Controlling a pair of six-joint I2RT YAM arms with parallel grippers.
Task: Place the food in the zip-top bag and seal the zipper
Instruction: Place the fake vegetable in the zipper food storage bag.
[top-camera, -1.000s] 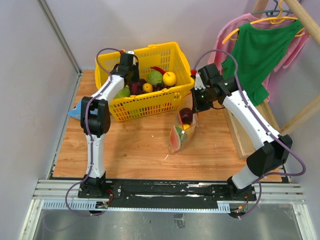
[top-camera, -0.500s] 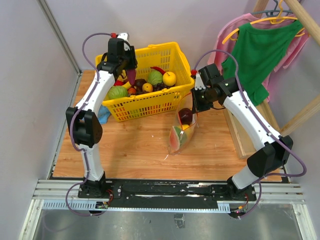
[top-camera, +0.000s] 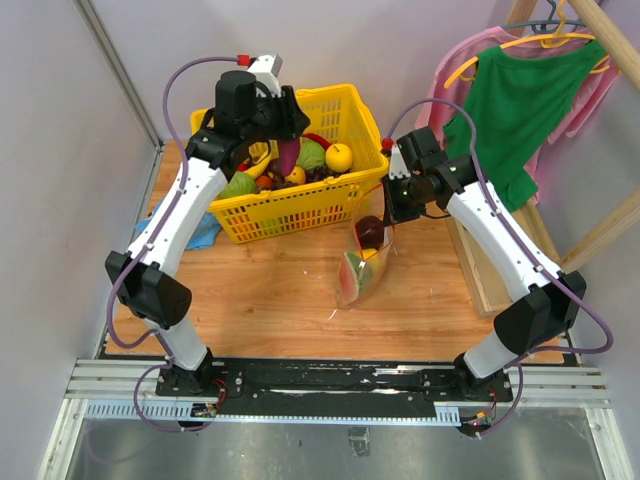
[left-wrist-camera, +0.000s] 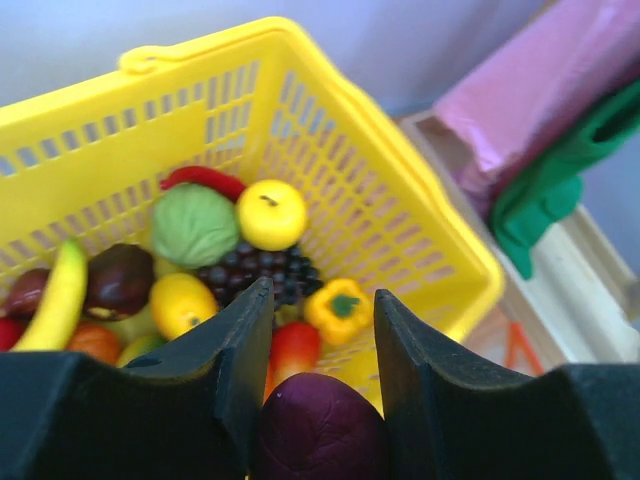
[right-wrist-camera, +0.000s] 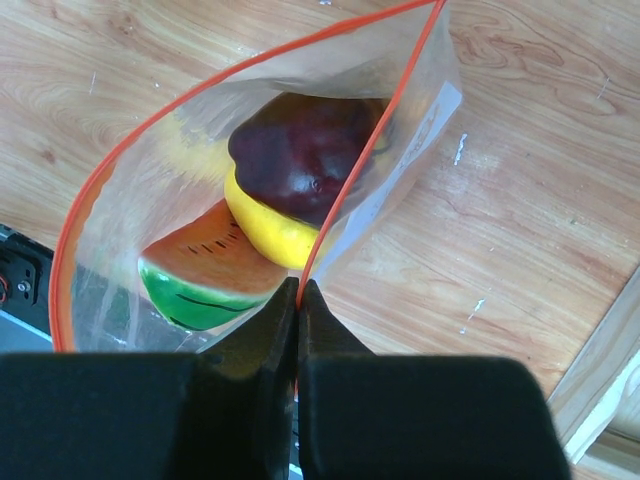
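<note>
Pinching the red-orange zipper (right-wrist-camera: 200, 92) rim of the zip-top bag (right-wrist-camera: 110, 295), the right gripper (right-wrist-camera: 298, 286) is fully closed on the thin plastic and holds the mouth agape well above the table (top-camera: 270, 290). Directly below its fingers, inside the bag, lie a watermelon slice (right-wrist-camera: 205, 265), a yellow fruit (right-wrist-camera: 268, 232) and, on top, a dark purple piece (right-wrist-camera: 305, 150). The slider tab cannot be made out.

Farther back and well to that gripper's left, the left gripper (left-wrist-camera: 318, 300) hangs over the yellow basket (left-wrist-camera: 425, 235), its jaws about half open and clamped on a purple toy fruit (left-wrist-camera: 320, 432) seated deep between the fingers. Beneath it the basket holds a green cabbage (left-wrist-camera: 193, 222), a yellow apple (left-wrist-camera: 270, 213), grapes and other toy produce.

The carry across to the bag looks like the risky part. Only one side of the rim is held, so the opposite lip may sag and narrow the mouth; a fruit released off-centre could strike the zipper edge and bounce onto the table, or drag the crinkly bag out of the right gripper's pinch and tip the three pieces out.
</note>
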